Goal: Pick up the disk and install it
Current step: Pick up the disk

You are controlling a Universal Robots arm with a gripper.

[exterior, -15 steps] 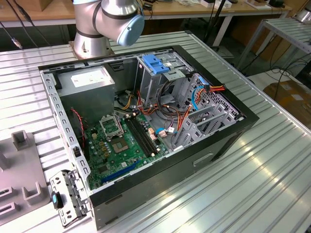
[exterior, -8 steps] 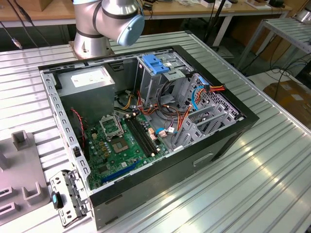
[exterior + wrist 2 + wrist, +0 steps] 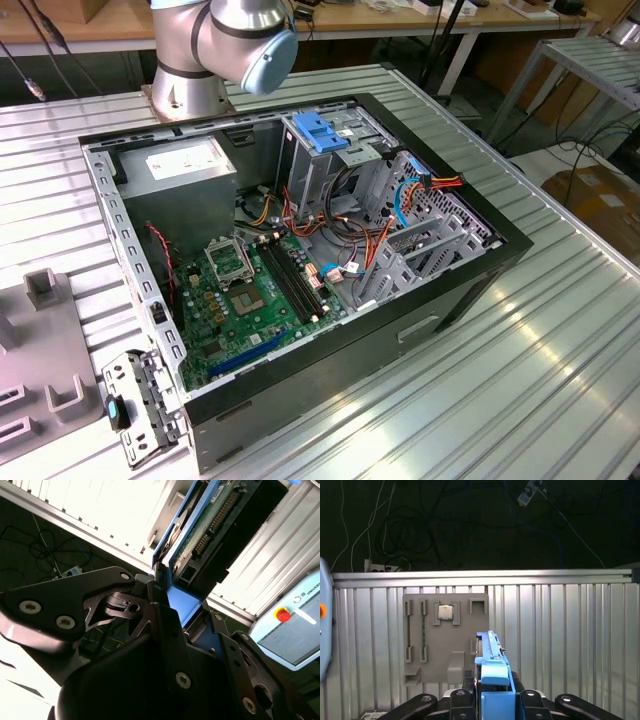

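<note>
Blue-railed disk (image 3: 492, 667) edge-up in the tight grip of the claw (image 3: 495, 692).

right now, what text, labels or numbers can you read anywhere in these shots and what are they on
none can be read with confidence
sticker on the power supply box: print too small
control tablet, second wrist view: lettering cut off at the edge
chip on the grey tray: markings too small
disk gripped in the end effector: no legible lettering
</note>
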